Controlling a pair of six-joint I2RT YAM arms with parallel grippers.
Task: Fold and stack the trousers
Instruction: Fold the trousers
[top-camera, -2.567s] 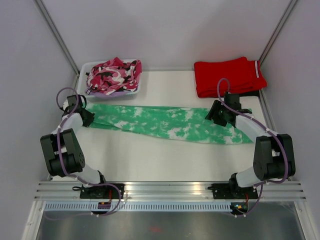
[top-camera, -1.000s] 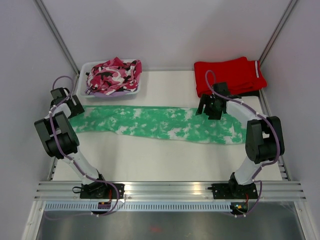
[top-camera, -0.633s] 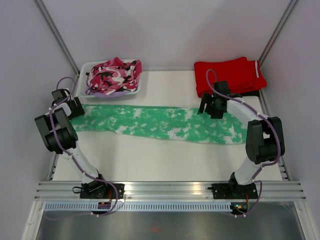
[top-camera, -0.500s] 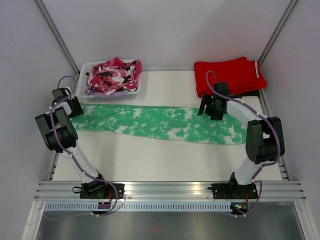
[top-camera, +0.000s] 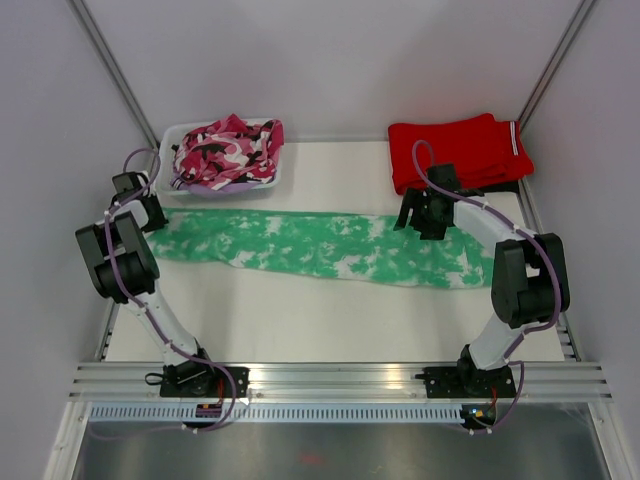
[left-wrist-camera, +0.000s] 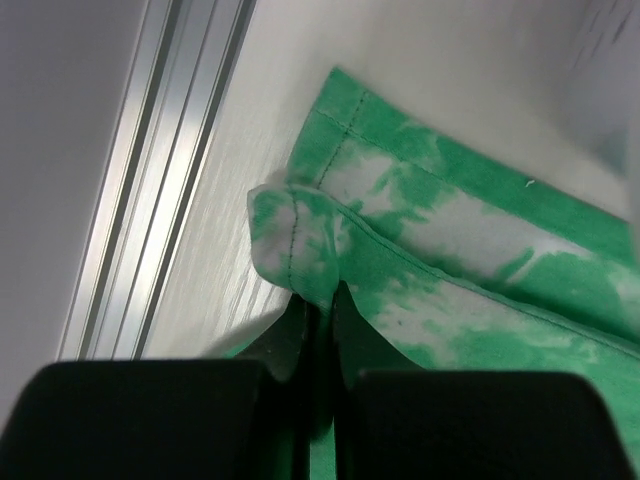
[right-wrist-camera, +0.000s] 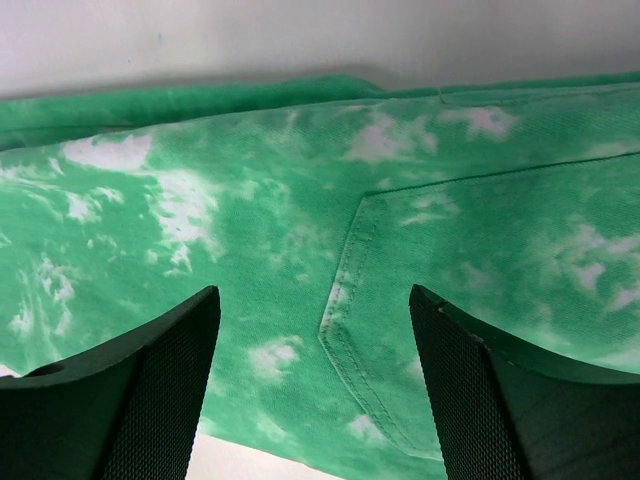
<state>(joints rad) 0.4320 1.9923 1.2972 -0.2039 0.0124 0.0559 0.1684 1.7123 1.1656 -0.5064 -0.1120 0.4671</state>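
Stretches the left arm to the far left edge, elbow folded high. Clamps the left gripper (left-wrist-camera: 318, 312) tight on a fold of the trousers (left-wrist-camera: 450, 230). Reaches the right arm far and inward from the right, wrist tipped down, right gripper (right-wrist-camera: 313, 300) spread wide.

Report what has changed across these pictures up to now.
The left pincer swung out to the left end of the trousers and closed on the hem, now bunched in its grip. The trousers were drawn leftward and straighter. The right pincer shifted slightly away and left, open over a pocket. The red trousers and camouflage garment stayed put.
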